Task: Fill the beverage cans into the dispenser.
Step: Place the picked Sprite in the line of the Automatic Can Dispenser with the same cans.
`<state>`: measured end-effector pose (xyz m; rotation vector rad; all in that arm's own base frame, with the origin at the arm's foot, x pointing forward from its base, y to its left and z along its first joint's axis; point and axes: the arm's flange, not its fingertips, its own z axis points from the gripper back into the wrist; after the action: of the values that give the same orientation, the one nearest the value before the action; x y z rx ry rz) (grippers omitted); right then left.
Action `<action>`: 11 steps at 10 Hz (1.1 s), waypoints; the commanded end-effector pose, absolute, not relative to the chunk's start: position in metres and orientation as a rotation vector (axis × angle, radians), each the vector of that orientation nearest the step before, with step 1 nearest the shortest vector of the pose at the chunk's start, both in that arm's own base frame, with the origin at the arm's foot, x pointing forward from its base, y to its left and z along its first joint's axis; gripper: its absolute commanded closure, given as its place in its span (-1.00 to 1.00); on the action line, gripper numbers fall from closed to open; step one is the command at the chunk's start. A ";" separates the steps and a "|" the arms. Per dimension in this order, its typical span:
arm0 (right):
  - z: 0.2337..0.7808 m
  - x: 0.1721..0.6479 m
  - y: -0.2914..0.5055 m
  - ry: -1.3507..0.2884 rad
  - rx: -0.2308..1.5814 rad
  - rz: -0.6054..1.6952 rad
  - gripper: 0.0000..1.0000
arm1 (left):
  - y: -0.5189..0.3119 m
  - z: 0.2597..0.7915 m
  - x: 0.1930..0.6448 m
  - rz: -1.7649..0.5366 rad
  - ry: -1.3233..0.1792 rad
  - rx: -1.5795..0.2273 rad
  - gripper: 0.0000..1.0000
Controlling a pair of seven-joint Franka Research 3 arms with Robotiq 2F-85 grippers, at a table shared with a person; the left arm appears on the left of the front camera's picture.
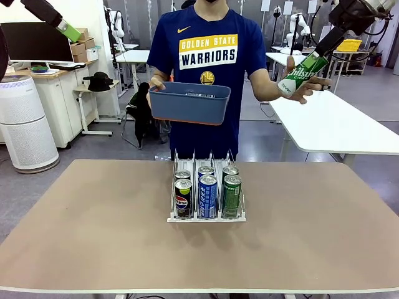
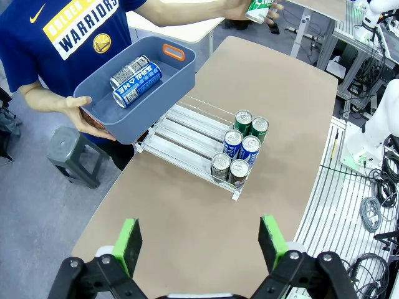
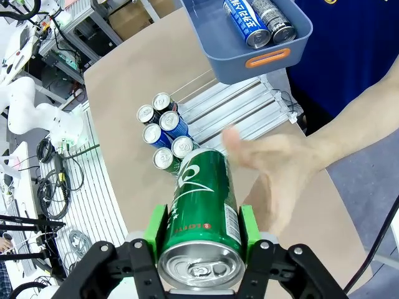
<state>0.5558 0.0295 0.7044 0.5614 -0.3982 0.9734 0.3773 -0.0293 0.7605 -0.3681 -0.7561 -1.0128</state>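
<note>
My right gripper (image 1: pixel 323 51) is up at the far right, shut on a tilted green beverage can (image 1: pixel 303 70). In the right wrist view that green can (image 3: pixel 204 212) sits between my green pads (image 3: pixel 155 227). A person's open hand (image 1: pixel 307 86) is right by the can's lower end; I cannot tell if it touches. The dispenser (image 1: pixel 206 217) stands mid-table with several cans (image 1: pixel 207 194) at its front lip: black Pepsi, blue and green. My left gripper (image 2: pixel 199 243) hangs open high above the table, with the dispenser (image 2: pixel 184 134) well off to its right.
The person's other hand holds a dark blue bin (image 1: pixel 189 104) above the dispenser's back end. A black can (image 2: pixel 128 70) and a blue can (image 2: pixel 138 84) lie inside that bin (image 2: pixel 163 103). Bare brown tabletop (image 1: pixel 93 218) surrounds the dispenser. A white table (image 1: pixel 336 124) stands at the back right.
</note>
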 end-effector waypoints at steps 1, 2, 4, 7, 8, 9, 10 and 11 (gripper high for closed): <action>0.706 0.555 0.030 -0.401 0.563 0.974 1.00 | -0.029 0.760 0.377 -1.007 -0.744 -0.362 -1.00; 0.706 0.555 0.030 -0.401 0.563 0.974 1.00 | -0.029 0.760 0.377 -1.007 -0.744 -0.362 -1.00; 0.706 0.555 0.030 -0.401 0.563 0.974 1.00 | -0.029 0.760 0.377 -1.007 -0.744 -0.362 -1.00; 0.706 0.555 0.030 -0.401 0.563 0.974 1.00 | -0.029 0.760 0.377 -1.007 -0.744 -0.362 -1.00; 0.706 0.555 0.030 -0.401 0.563 0.974 1.00 | -0.029 0.760 0.377 -1.007 -0.744 -0.362 -1.00; 0.706 0.555 0.030 -0.401 0.563 0.974 1.00 | -0.029 0.760 0.377 -1.007 -0.744 -0.362 -1.00; 0.704 0.556 0.029 -0.397 0.562 0.973 -0.16 | -0.029 0.760 0.377 -1.007 -0.744 -0.362 -1.00; 0.704 0.559 0.029 -0.391 0.533 0.959 -0.16 | -0.029 0.760 0.377 -1.007 -0.744 -0.362 -1.00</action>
<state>0.5567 0.0287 0.7025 0.5566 -0.3923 0.9713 0.3773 -0.0293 0.7605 -0.3681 -0.7561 -1.0128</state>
